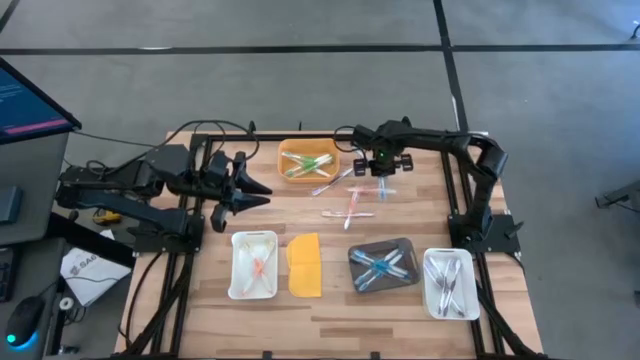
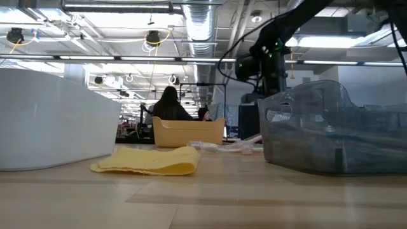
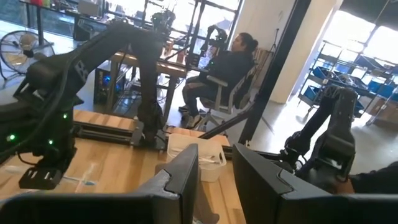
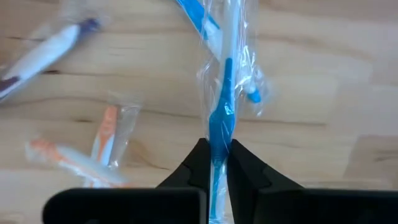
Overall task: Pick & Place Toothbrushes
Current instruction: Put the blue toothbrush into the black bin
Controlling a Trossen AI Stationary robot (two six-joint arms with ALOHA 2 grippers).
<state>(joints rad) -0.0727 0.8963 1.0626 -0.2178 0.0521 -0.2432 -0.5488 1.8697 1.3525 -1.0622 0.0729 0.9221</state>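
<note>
Down at worktop [image 2: 210, 197] level: big white tray [image 2: 51, 121] on the left, floppy yellow cloth [image 2: 149, 162] in the middle, clear tub [image 2: 337, 130] on the right, tan bin [image 2: 187, 132] farther back with wrapped toothbrushes [image 2: 232, 146] beside it. A person [image 2: 168, 105] sits behind.

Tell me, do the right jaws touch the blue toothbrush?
Touching: the right wrist view shows the right gripper shut on the blue toothbrush.

two dark arms, black cables, green lights; right gripper [image 4: 216, 163] has wedge-shaped black fingers.
</note>
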